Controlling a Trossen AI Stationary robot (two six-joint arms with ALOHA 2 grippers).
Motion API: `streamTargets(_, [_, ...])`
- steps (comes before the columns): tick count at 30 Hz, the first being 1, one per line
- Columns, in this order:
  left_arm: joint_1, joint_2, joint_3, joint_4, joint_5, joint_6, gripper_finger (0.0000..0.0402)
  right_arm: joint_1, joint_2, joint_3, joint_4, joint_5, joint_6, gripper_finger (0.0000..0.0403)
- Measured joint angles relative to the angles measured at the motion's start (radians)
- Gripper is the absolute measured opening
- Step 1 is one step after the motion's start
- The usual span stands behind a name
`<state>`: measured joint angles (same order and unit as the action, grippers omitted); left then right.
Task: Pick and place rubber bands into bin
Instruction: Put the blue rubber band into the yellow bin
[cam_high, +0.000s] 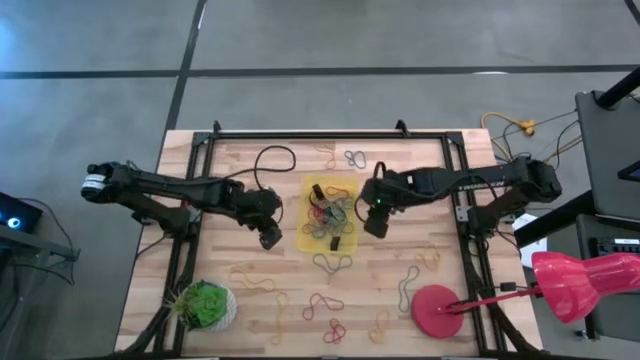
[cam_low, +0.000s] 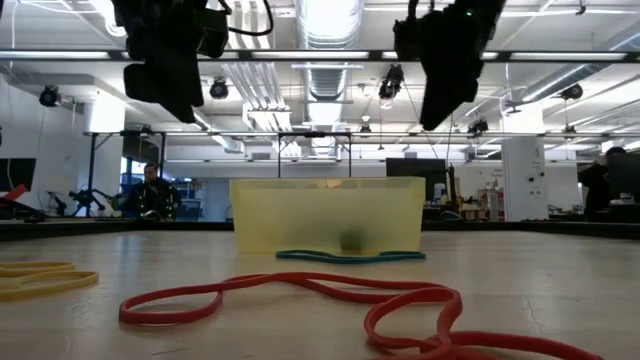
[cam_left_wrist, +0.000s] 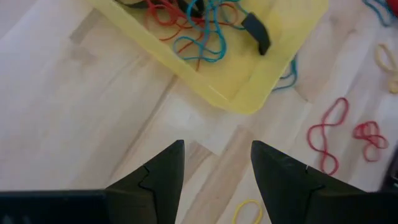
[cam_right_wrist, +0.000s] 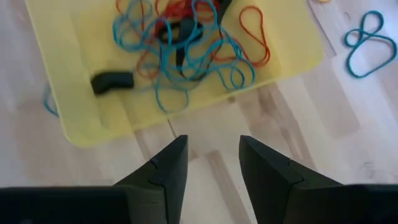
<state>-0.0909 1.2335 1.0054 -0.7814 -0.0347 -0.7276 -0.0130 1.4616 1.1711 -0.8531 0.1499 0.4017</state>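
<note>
Both arms are reaching inward from opposite sides, elbows bent. The left gripper (cam_high: 268, 235) is hanging raised above the bench, pointing down, its fingers (cam_left_wrist: 163, 180) standing apart with nothing between them. The right gripper (cam_high: 376, 222) is hovering raised too, facing it, its fingers (cam_right_wrist: 168, 171) also parted and holding nothing.

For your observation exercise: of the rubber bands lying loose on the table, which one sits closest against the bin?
The teal rubber band. In the low view it lies right along the bin's near wall, while the red band and yellow band lie well clear.
</note>
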Motion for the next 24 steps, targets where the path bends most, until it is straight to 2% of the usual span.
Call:
streamTargets(8, [-0.063,0.002,-0.005,-0.053,-0.056,-0.136,0.0170,-0.156,0.000,0.060,0.000,-0.172,0.136,0.0133])
streamTargets(19, [-0.085,0.003,-0.012,-0.046,-0.066,-0.231,0.0170,-0.238,0.000,0.067,0.054,-0.185,0.122,0.0128])
streamTargets(24, [-0.100,0.007,-0.015,-0.046,-0.077,-0.237,0.0170,-0.290,0.000,0.067,0.098,-0.231,0.191,0.0128])
